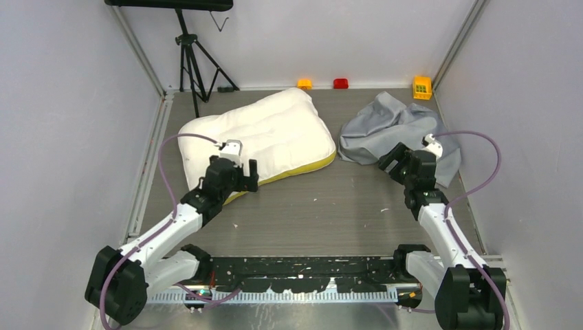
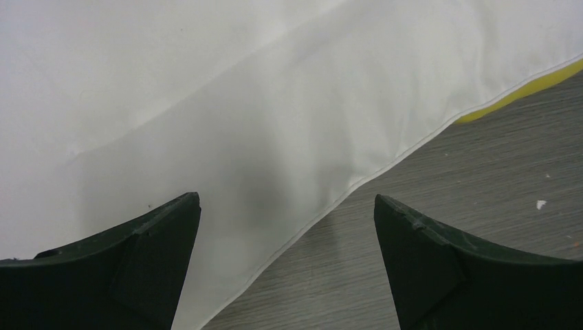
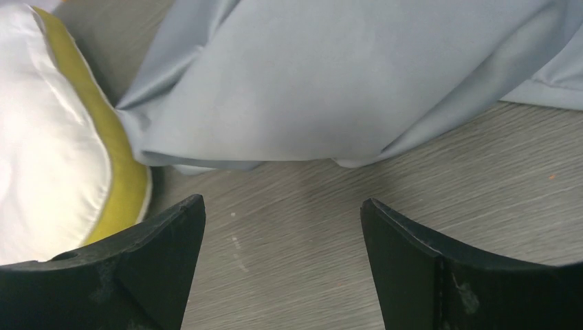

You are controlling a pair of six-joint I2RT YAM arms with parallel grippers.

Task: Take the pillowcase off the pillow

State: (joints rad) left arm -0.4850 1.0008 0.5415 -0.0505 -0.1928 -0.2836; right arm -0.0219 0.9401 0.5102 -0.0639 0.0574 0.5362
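The pillow point(image 1: 265, 134), white quilted with a yellow edge, lies bare at the left-centre of the table. The grey-blue pillowcase point(image 1: 392, 127) lies crumpled beside it at the right, fully off it. My left gripper point(image 1: 242, 180) is open and empty over the pillow's near edge; its wrist view shows the white pillow point(image 2: 240, 103) and the gripper point(image 2: 287, 206) above its seam. My right gripper point(image 1: 393, 159) is open and empty just in front of the pillowcase point(image 3: 344, 75); in its wrist view the gripper point(image 3: 282, 206) hangs over bare table, with the pillow's corner point(image 3: 48, 151) at the left.
Small toy blocks stand along the back wall: an orange one point(image 1: 304, 84), a red one point(image 1: 340, 83) and a yellow one point(image 1: 421, 87). A black tripod point(image 1: 192, 55) stands at the back left. Side walls close in on both sides.
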